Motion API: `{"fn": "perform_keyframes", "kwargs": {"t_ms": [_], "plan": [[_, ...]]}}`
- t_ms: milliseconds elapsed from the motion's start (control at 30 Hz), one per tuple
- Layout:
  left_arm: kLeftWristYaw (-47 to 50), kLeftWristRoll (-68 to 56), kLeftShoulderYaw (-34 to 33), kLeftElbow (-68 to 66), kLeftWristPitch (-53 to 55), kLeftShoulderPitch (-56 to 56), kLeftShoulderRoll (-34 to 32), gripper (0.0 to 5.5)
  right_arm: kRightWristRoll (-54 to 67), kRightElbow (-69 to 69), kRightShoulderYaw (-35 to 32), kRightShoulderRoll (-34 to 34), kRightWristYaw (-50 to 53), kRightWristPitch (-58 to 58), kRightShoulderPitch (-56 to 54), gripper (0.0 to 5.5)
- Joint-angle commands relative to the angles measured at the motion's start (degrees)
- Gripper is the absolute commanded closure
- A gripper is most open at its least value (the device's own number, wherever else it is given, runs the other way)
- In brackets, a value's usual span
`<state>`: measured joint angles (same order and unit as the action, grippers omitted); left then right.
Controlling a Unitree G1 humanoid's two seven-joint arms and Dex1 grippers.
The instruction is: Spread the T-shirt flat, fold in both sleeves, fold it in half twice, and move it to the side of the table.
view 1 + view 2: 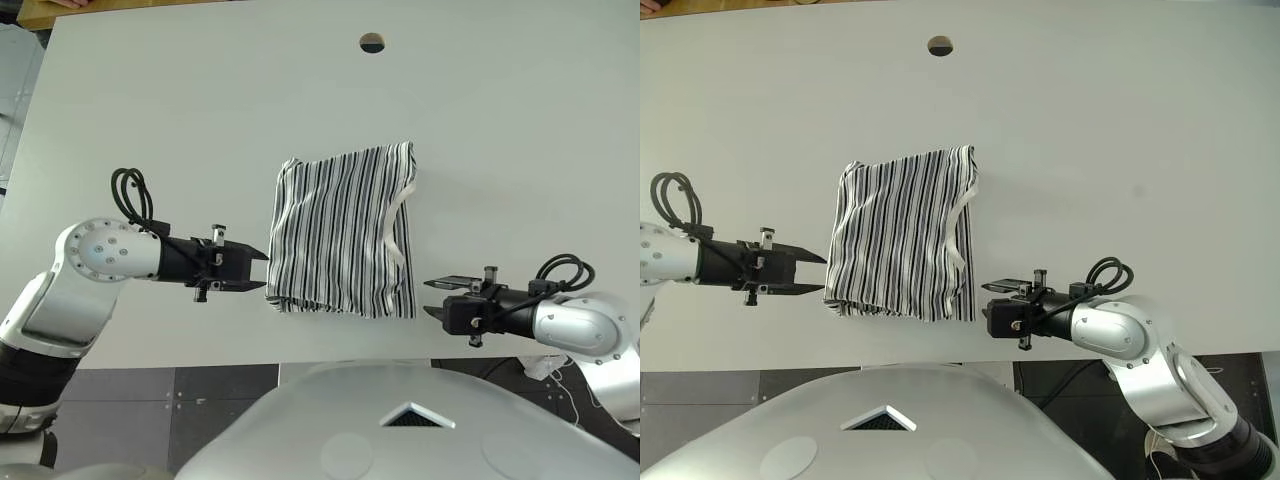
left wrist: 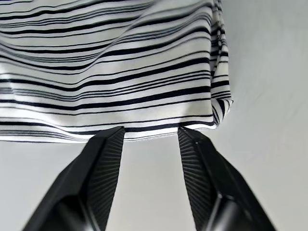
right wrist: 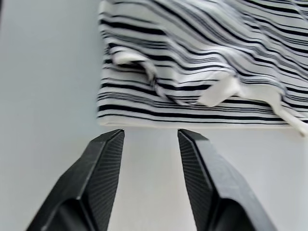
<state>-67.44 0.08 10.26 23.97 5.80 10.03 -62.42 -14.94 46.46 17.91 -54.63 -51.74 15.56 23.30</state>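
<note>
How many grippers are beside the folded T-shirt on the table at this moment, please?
2. The left gripper is open at the T-shirt's near left corner; the right gripper is open just off its near right corner.

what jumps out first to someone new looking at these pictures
The black-and-white striped T-shirt, folded into a rough rectangle, lies on the white table near its front edge. The left pincer sits open with its tips at the shirt's near left corner; the right pincer, also open, hangs just off its near right corner.
</note>
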Motion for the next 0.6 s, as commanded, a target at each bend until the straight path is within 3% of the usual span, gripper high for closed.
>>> {"fn": "perform_keyframes", "kwargs": {"t_ms": [33,400,600], "plan": [[3.0,6.4,3.3,-0.7,-4.3,1.8,0.7,3.39,-1.6,-2.5,1.4,0.9,1.3,-2.9,-0.3,3.34],[5.0,8.2,7.3,0.5,-7.1,2.5,5.3,3.39,-6.1,-10.6,9.6,11.6,6.8,-9.8,-6.2,3.34],[5.4,8.7,7.5,-1.4,-9.1,1.3,5.5,3.35,-6.9,-12.6,10.7,13.6,7.0,-10.9,-8.1,3.52]]}}
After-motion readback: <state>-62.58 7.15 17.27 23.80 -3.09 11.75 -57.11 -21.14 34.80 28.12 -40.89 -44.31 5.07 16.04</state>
